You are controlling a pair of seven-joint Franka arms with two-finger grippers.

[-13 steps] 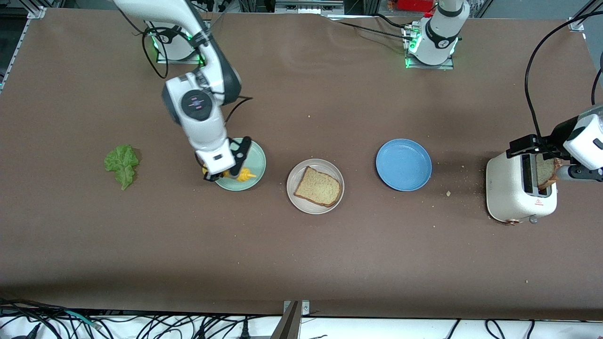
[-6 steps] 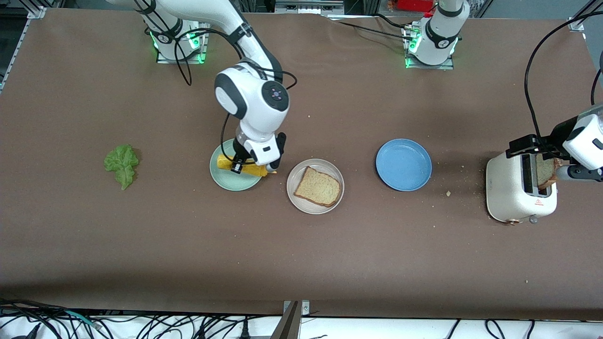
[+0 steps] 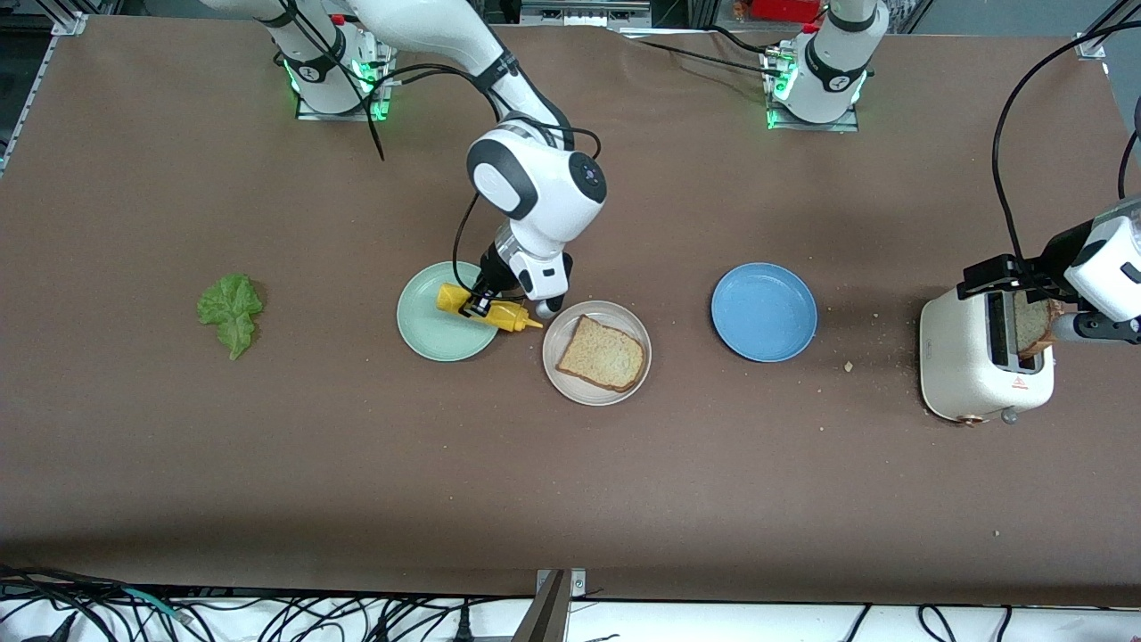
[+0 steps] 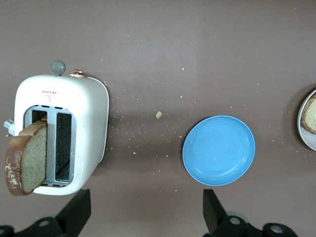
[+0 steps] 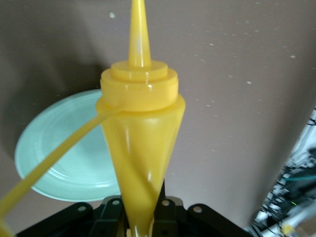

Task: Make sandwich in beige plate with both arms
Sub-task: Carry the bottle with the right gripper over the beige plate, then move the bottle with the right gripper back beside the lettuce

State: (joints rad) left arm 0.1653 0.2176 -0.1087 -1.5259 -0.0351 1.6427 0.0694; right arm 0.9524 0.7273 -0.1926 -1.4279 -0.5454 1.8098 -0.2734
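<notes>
The beige plate (image 3: pixel 563 385) lies mid-table with one bread slice (image 3: pixel 602 354) on it. A second slice (image 3: pixel 1032 323) (image 4: pixel 29 158) stands in the white toaster (image 3: pixel 972 366) (image 4: pixel 84 123). The lettuce leaf (image 3: pixel 232 310) lies toward the right arm's end of the table. My right gripper (image 3: pixel 477 303) (image 5: pixel 143 217) is shut on a yellow squeeze bottle (image 3: pixel 488 308) (image 5: pixel 140 123). It holds the bottle over the mint-green plate's (image 3: pixel 428 330) (image 5: pixel 64 158) edge, with the nozzle toward the beige plate. My left gripper (image 3: pixel 1012 283) (image 4: pixel 146 212) hangs open above the toaster, holding nothing.
A blue plate (image 3: pixel 764 311) (image 4: pixel 219 150) lies between the beige plate and the toaster. Crumbs are scattered on the brown table around the toaster. A black cable hangs by the left arm.
My right arm has carried the yellow bottle from over the mint-green plate toward the beige plate, with the nozzle swung round that way. The left arm has not moved.
</notes>
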